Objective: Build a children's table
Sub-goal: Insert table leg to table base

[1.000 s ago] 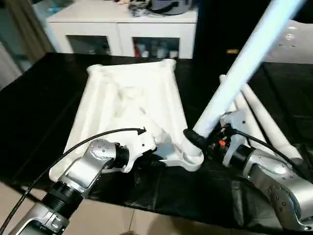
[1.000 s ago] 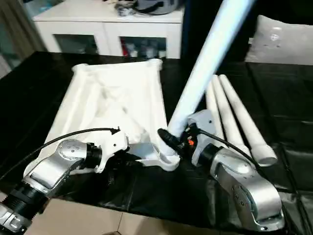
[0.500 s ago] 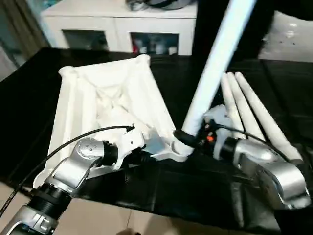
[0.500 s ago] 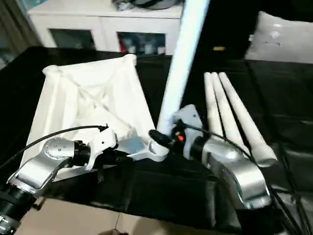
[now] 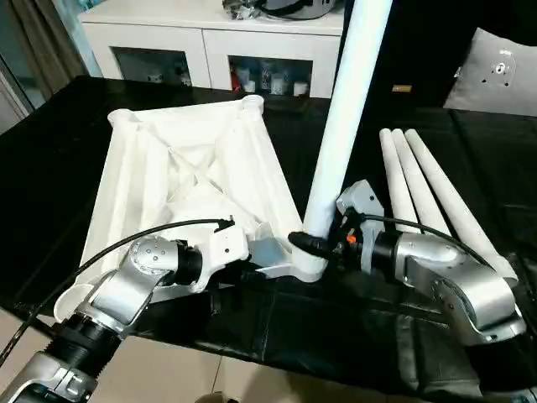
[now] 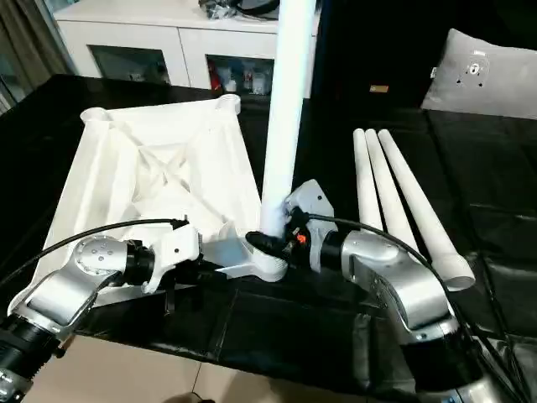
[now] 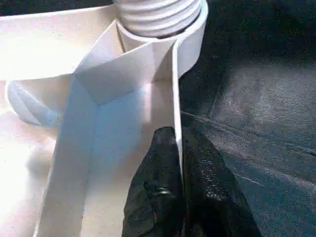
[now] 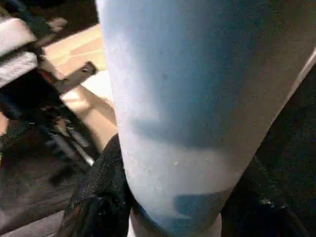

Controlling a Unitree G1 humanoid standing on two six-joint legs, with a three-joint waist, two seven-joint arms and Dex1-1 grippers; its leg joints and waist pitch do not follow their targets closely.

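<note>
Right gripper (image 6: pixel 267 242), frame centre, clasping upright leg (image 5: pixel 340 134); left gripper (image 7: pixel 178 148) pinching tabletop (image 5: pixel 180 180) rim. Keep leg plumb over corner socket (image 5: pixel 309 267), then twist home.

Both forearms are silver, rounded metal shells with black ribbed collars; a thin black cable loops over the left forearm (image 5: pixel 126 290), another over the right forearm (image 5: pixel 457 277), whose white wrist bracket carries a small orange-red marking

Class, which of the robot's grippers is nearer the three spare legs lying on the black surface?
Right. The right gripper, clamped on the upright leg, is beside the spare legs; the left gripper pinches the tabletop's rim, farther away.
</note>
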